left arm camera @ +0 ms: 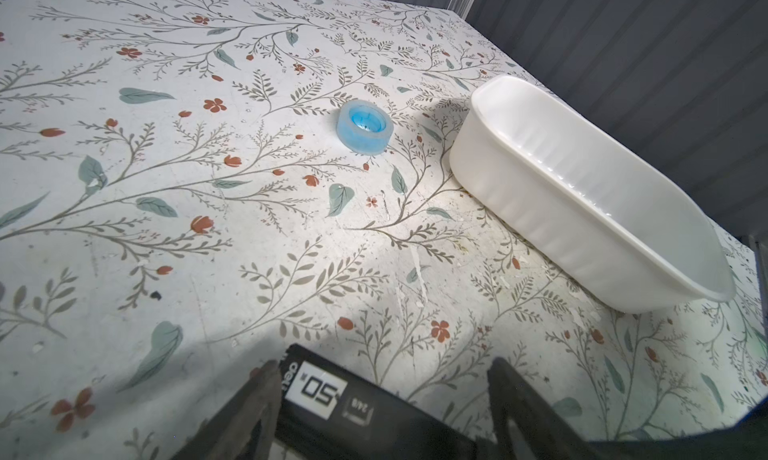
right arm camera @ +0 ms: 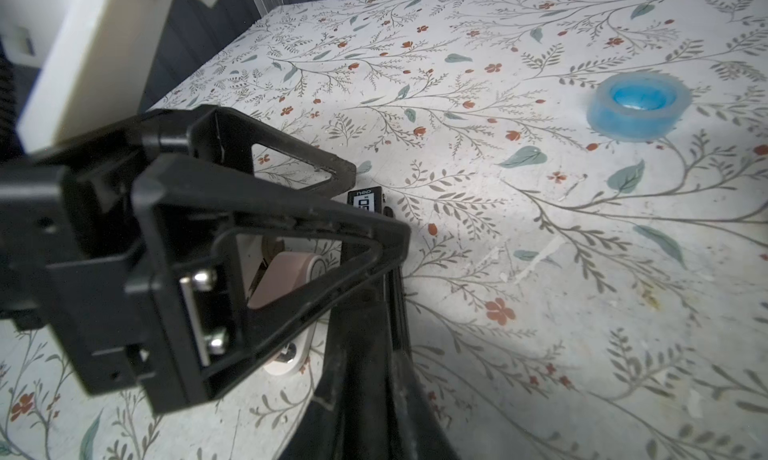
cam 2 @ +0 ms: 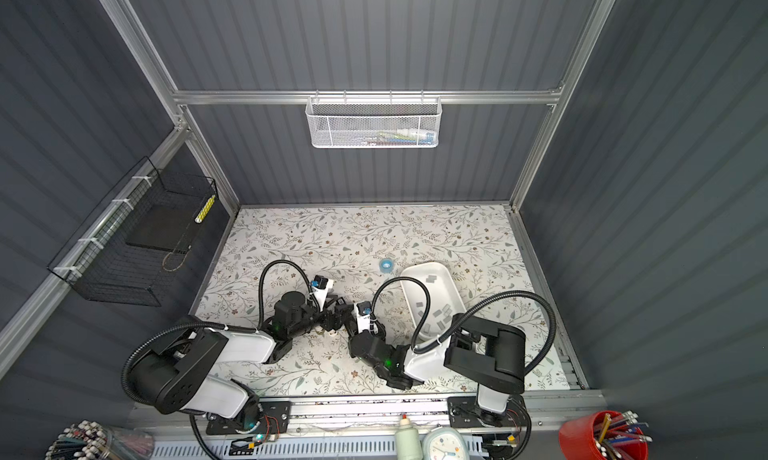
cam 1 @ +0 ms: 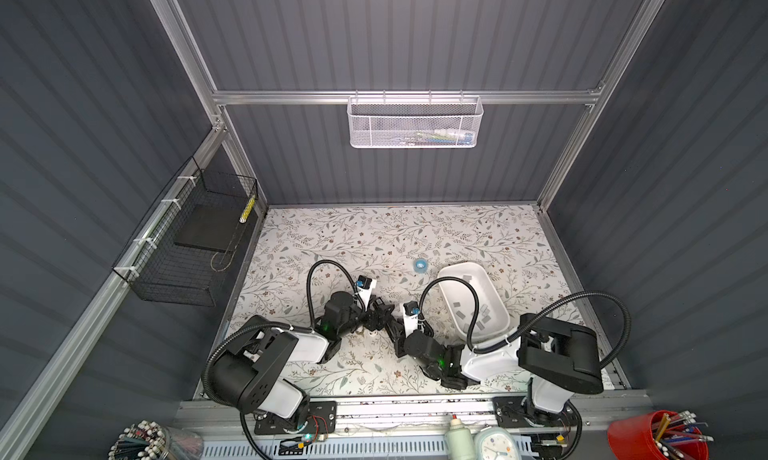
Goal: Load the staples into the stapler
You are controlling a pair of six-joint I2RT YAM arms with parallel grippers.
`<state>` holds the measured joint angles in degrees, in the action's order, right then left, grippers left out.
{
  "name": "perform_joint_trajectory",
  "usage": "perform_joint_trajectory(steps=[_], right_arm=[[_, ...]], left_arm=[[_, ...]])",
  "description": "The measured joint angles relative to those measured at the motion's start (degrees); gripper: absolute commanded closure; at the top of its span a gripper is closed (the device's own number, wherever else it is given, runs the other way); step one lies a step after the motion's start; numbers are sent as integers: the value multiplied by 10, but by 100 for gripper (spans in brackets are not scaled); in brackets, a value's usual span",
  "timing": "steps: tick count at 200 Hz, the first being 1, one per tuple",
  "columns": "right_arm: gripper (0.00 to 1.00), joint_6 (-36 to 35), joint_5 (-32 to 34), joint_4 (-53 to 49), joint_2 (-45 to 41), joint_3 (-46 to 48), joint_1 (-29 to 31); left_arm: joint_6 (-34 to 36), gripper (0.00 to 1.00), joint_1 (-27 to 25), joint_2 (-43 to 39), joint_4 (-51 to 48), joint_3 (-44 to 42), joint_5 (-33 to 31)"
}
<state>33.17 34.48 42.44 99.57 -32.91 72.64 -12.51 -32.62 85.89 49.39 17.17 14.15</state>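
Note:
The black stapler (left arm camera: 374, 408) with a white "50" label lies slantwise between the fingers of my left gripper (left arm camera: 384, 364). In the right wrist view the stapler's (right arm camera: 365, 200) labelled end sticks out between the left gripper's (right arm camera: 378, 202) black finger frames. My right gripper (right arm camera: 388, 216) points at that end with its fingers partly closed; anything thin between them is hidden. In both top views the two grippers (cam 1: 376, 312) (cam 1: 390, 325) meet mid-table and cover the stapler. Several grey staples (cam 1: 484, 311) (cam 2: 446, 310) lie in the white tray (cam 1: 441, 277) to the right.
A blue tape roll (cam 1: 420, 265) (left arm camera: 365, 125) sits on the floral table behind the grippers. A small pink-and-white object (right arm camera: 286, 279) lies under the left gripper. The tray's wall (left arm camera: 540, 212) stands close on the right. A black wire basket (cam 1: 187, 237) hangs on the left wall.

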Motion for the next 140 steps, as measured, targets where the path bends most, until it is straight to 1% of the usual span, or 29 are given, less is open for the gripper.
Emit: perform_joint_trajectory(steps=[62, 140], right_arm=[[80, 34, 5, 83, 41, 2, 5], [80, 67, 15, 140, 78, 6, 5]], left_arm=[[0, 23, -3, 38, 22, 16, -5], [2, 24, -3, 76, 63, 27, -17]])
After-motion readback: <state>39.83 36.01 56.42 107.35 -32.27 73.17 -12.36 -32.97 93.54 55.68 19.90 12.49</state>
